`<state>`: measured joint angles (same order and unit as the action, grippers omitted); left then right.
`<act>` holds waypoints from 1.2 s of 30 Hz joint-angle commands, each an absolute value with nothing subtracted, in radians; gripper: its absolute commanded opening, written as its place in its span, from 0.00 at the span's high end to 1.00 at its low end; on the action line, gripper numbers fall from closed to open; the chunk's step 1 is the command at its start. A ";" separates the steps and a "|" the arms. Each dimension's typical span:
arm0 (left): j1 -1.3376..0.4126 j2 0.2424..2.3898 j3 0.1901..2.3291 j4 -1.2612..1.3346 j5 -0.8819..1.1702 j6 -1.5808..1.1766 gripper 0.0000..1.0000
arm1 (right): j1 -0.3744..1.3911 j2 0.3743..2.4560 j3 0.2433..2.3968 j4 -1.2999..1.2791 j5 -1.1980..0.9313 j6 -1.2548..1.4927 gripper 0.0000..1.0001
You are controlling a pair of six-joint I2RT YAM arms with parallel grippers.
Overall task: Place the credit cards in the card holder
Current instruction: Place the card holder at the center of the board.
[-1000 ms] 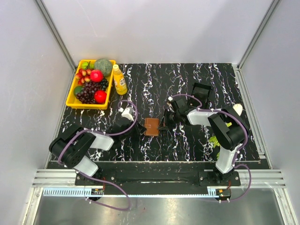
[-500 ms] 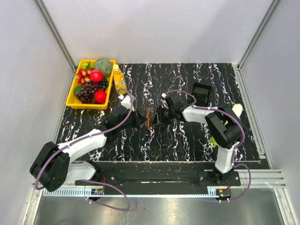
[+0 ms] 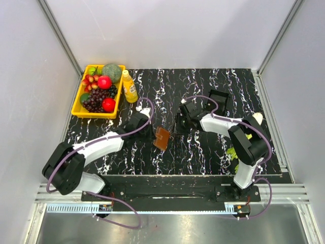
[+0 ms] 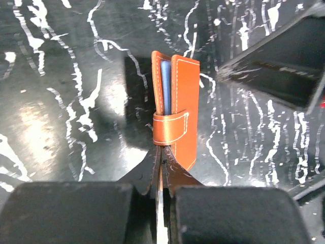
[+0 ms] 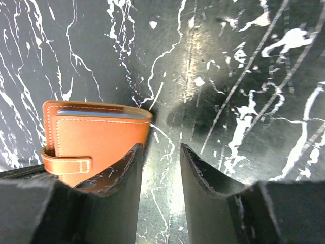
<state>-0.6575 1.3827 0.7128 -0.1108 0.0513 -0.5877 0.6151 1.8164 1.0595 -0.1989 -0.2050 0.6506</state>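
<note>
- Left gripper point(image 4: 161, 172): fingers pressed together, pinching the lower edge of the card holder point(image 4: 179, 101).
- Card holder tilted on edge, centre of top view, over the black marbled table point(image 3: 203, 152); blue card point(image 4: 166, 89) tucked inside.
- Right gripper point(image 5: 161, 162): jaws spread, nothing between them; holder at lower left of its view.

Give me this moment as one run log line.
left claw: shut on card holder | right claw: open, beside it | blue card: inside holder

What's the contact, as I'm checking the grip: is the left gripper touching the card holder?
Touching. The left wrist view shows the left gripper shut, its tips pinching the near edge of the card holder.
</note>
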 commanded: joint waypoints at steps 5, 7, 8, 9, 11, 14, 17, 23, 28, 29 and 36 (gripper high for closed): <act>-0.693 1.237 0.888 -0.396 -0.184 -0.494 1.00 | 0.620 1.649 1.039 -0.296 -0.005 0.589 0.59; -0.710 1.226 0.920 -0.420 -0.190 -0.488 1.00 | 0.617 1.615 1.032 -0.302 0.018 0.586 0.59; -0.725 1.241 0.940 -0.439 -0.218 -0.488 1.00 | 0.615 1.605 1.031 -0.308 0.026 0.584 0.59; -0.741 1.261 0.960 -0.458 -0.251 -0.482 1.00 | 0.614 1.592 1.031 -0.314 0.029 0.583 0.59; -0.774 1.327 0.982 -0.477 -0.311 -0.482 1.00 | 0.607 1.563 1.023 -0.321 0.043 0.584 0.64; -0.827 1.442 1.009 -0.483 -0.394 -0.498 1.00 | 0.594 1.525 1.005 -0.319 0.049 0.583 0.71; -0.879 1.525 1.061 -0.494 -0.483 -0.522 1.00 | 0.569 1.471 0.977 -0.322 0.064 0.594 0.69; -0.940 1.578 1.167 -0.554 -0.595 -0.506 1.00 | 0.520 1.350 0.907 -0.322 0.112 0.607 0.69; -0.988 1.617 1.225 -0.548 -0.572 -0.499 1.00 | 0.480 1.278 0.859 -0.325 0.138 0.600 0.69; -0.994 1.624 1.256 -0.560 -0.549 -0.502 1.00 | 0.476 1.272 0.854 -0.324 0.132 0.597 0.69; -1.034 1.743 1.335 -0.638 -0.630 -0.525 1.00 | 0.463 1.298 0.833 -0.290 0.019 0.610 0.72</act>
